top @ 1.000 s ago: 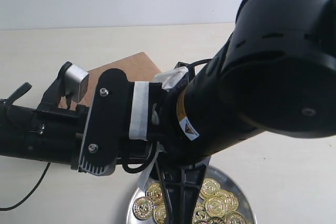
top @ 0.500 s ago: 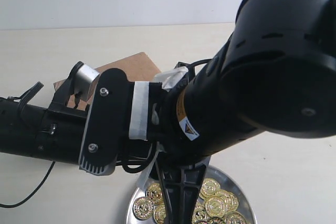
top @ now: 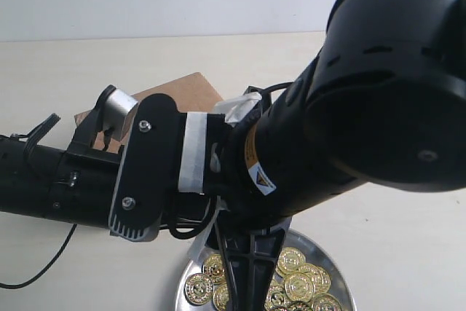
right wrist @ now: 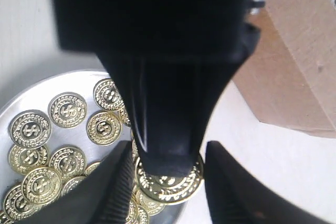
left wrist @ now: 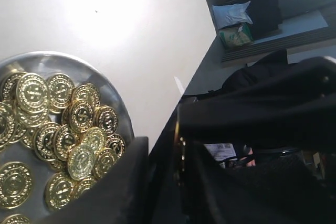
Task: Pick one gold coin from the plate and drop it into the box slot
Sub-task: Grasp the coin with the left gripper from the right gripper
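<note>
Exterior view: much is covered by the right arm [top: 378, 85], crossed over the left arm [top: 51, 191]. A corner of the box [top: 191, 91] is seen behind them; the plate [top: 332, 256] of gold coins [top: 300, 285] is set at the bottom.

Left wrist view: the left gripper [left wrist: 161, 153] is placed at the plate's rim; a thin gold line [left wrist: 178, 145], possibly a coin's edge, is seen between its dark fingers [left wrist: 121, 182], and a grip cannot be confirmed.

Right wrist view: the right gripper [right wrist: 169, 148] holds one coin between its fingertips above the plate, with a black tip [right wrist: 168, 124] over the coin; the box is seen beside the plate.
</note>
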You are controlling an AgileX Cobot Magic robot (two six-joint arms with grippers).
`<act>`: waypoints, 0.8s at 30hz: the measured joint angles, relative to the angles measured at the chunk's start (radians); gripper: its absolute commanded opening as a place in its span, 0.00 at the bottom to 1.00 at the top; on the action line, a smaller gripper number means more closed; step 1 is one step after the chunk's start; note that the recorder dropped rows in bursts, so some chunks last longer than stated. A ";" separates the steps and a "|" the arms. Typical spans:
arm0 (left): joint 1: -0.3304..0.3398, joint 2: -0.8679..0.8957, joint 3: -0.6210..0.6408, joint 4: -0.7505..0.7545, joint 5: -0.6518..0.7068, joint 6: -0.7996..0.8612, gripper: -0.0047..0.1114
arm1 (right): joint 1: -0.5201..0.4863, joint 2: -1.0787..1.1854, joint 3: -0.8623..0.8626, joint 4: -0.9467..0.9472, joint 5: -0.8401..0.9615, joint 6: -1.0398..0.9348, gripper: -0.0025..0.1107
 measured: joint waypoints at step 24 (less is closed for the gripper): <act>0.000 0.000 0.000 -0.007 0.022 0.010 0.04 | 0.000 0.002 0.000 -0.002 -0.033 0.000 0.40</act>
